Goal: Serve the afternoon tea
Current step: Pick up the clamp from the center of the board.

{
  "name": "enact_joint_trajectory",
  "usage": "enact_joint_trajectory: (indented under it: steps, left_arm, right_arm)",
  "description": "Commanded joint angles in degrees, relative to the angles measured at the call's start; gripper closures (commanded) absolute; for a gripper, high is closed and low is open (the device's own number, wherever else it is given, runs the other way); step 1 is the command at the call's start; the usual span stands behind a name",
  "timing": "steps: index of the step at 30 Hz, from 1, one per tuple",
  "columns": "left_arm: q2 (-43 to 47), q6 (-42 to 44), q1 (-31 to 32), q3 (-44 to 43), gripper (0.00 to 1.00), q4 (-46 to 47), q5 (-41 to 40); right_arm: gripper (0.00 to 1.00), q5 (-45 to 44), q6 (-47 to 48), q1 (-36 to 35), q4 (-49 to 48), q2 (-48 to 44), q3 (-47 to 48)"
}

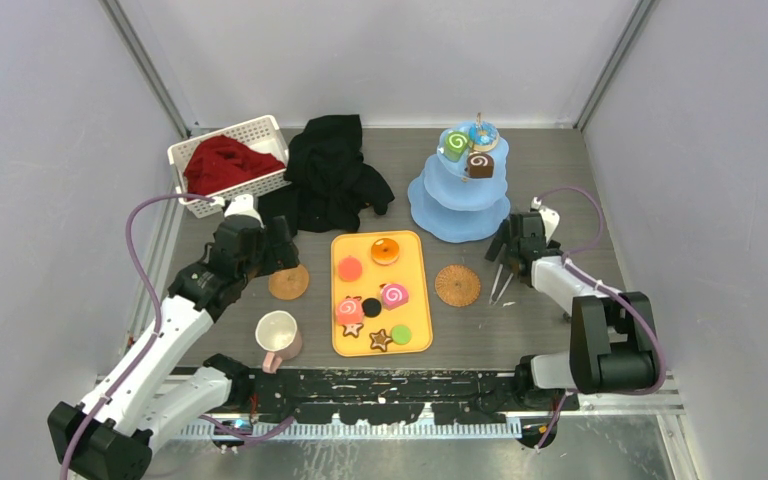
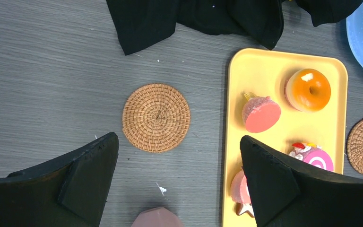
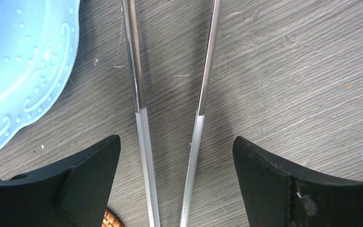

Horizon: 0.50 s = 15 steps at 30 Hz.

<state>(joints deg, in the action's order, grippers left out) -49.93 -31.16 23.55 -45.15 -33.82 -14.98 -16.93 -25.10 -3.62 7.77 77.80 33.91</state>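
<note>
Right of the tray (image 1: 418, 262), the right gripper (image 3: 177, 142) stands spread wide astride the metal tongs (image 3: 141, 118) on the desk, gripping nothing, its arm stretched low. Left of the tray, the left gripper (image 2: 178, 138) gapes empty above a woven coaster (image 2: 156, 111), arm reaching forward. Sweets (image 1: 394, 295) lie on the tray; the stand (image 1: 458, 205) is behind it, rightward.

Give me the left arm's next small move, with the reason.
Probably draw the left gripper back toward the pink-handled mug to grasp it: its fingers stand open and empty above the bare left wicker coaster, while the mug sits apart from it.
</note>
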Motion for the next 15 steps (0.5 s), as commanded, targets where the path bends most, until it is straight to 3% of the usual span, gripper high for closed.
enact_joint_trajectory:
  steps: [1, 11, 15]
  left_arm:
    - [1.06, -0.7, -0.25, -0.52, 0.01, 0.99, -0.65]
    - [1.58, -0.5, -0.21, -0.2, 0.01, 0.96, -0.4]
    - [1.85, -0.41, -0.26, -0.11, 0.01, 0.86, -0.47]
  right_arm:
    - [0.08, -1.56, -0.72, 0.19, -4.0, -2.14, -0.38]
    - [0.22, 1.96, -2.8, 0.19, -1.44, 5.46, 3.04]
    - [0.35, 0.58, -2.91, 0.19, -0.82, 6.4, 4.22]
